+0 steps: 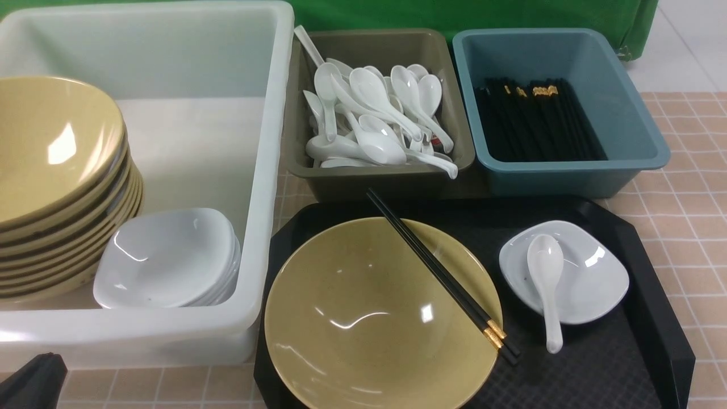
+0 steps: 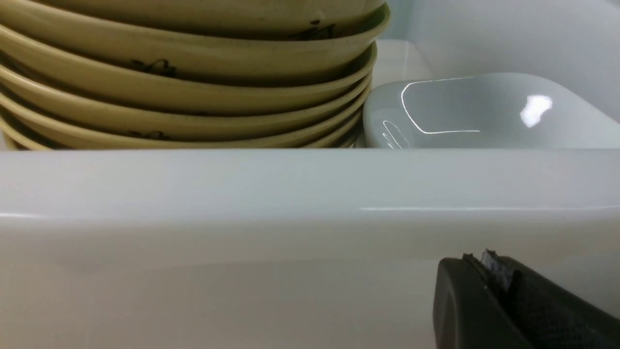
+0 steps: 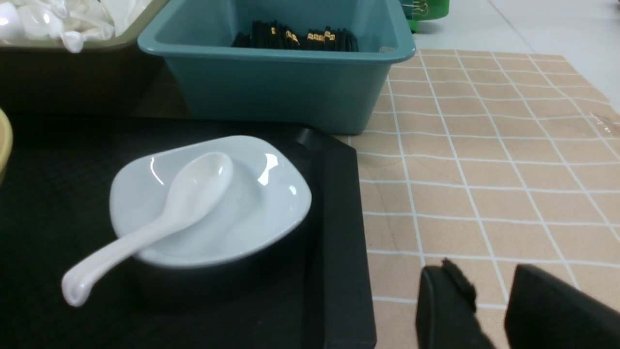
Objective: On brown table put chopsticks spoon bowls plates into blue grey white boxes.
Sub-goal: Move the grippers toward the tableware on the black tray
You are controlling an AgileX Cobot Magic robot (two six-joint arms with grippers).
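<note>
On the black tray (image 1: 642, 318) a yellow bowl (image 1: 363, 318) carries black chopsticks (image 1: 437, 272) across its rim. Beside it a white plate (image 1: 590, 272) holds a white spoon (image 1: 546, 284). My left gripper (image 2: 479, 259) is shut and empty, low against the white box's (image 2: 242, 218) near wall, and it shows at the bottom-left corner (image 1: 34, 380) of the front view. My right gripper (image 3: 484, 274) stands open and empty over the brown table (image 3: 484, 169), just right of the tray (image 3: 339, 242), with plate (image 3: 252, 213) and spoon (image 3: 184, 203) nearby.
The white box (image 1: 267, 170) holds a stack of yellow bowls (image 1: 57, 187) and stacked white plates (image 1: 170, 255). Behind the tray, the grey box (image 1: 386, 176) holds several spoons and the blue box (image 1: 568, 176) several chopsticks.
</note>
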